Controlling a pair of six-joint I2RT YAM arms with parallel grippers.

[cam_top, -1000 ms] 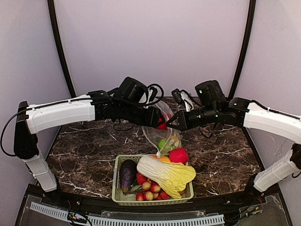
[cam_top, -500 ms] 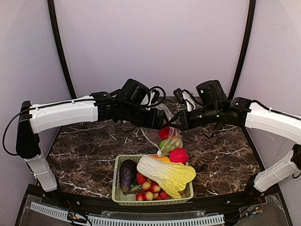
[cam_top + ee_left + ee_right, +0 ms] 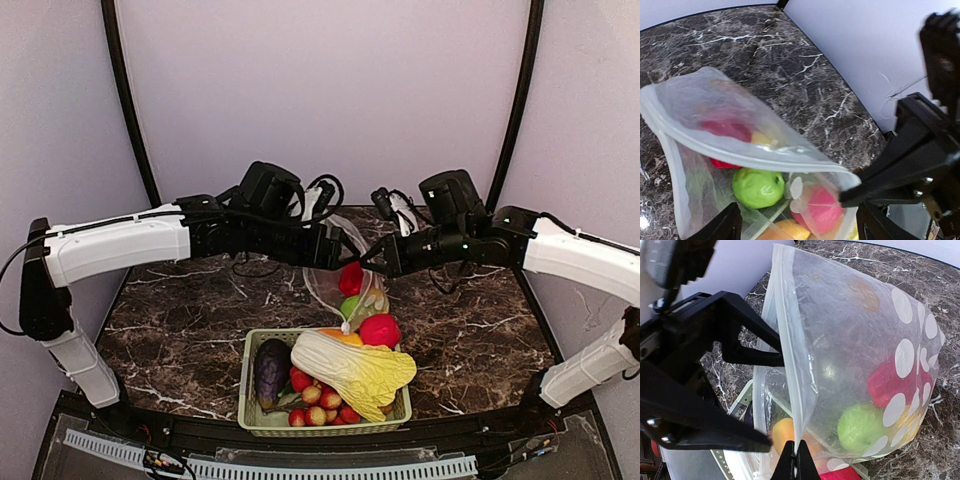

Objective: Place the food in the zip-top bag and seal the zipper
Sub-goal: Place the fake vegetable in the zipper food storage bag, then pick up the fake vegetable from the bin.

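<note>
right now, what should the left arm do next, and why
Probably help set the bag down on the counter, then pull back: the right gripper holds up the bag with pepper and apple inside.

lemon [image 3: 762, 138] hazy behind bag [image 3: 705, 95] film, pepper [image 3: 722, 162] half-hidden

I saw the zip-top bag [image 3: 850, 325] was clear with white dots, and a green apple [image 3: 759, 187] and a red pepper [image 3: 725, 129] showed through it. The basket [image 3: 248, 400] was pale green, the round fruit [image 3: 380, 330] magenta-pink, the cabbage [image 3: 355, 370] pale yellow-green, the eggplant [image 3: 270, 370] dark purple. The counter [image 3: 180, 320] was dark brown marble with white veins.
</note>
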